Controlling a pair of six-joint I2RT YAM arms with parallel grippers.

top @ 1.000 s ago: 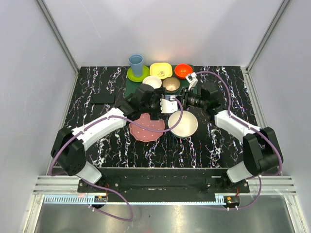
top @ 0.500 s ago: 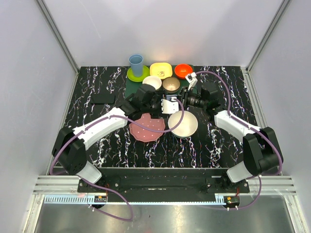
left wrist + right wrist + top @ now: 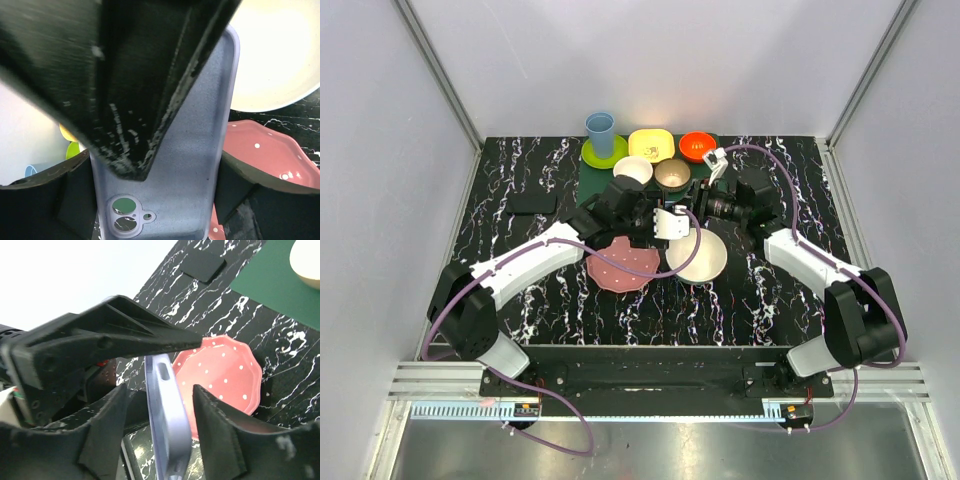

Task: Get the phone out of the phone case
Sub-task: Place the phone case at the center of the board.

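The lavender phone case (image 3: 670, 222) hangs above the table centre, and its inside is empty (image 3: 185, 165). The table shows through its camera holes. My left gripper (image 3: 157, 200) is shut across the case's width, a finger pressed on each long edge. My right gripper (image 3: 160, 425) is open around the same case (image 3: 170, 410), seen edge-on with a gap on either side. In the top view the two grippers meet, left (image 3: 658, 222) and right (image 3: 692, 208). The phone (image 3: 533, 203), flat and black, lies on the table far left (image 3: 201, 265).
Under the grippers sit a pink dotted plate (image 3: 620, 262) and a cream bowl (image 3: 700, 258). At the back stand a blue cup (image 3: 600, 130) on a green plate, a yellow dish (image 3: 651, 145), an orange bowl (image 3: 697, 146), a white bowl (image 3: 633, 168) and a tan bowl (image 3: 672, 173).
My left gripper closed from wide open onto the case's edges. My right gripper, shut on the case before, has let go and opened. Both arms stay nearly in place.
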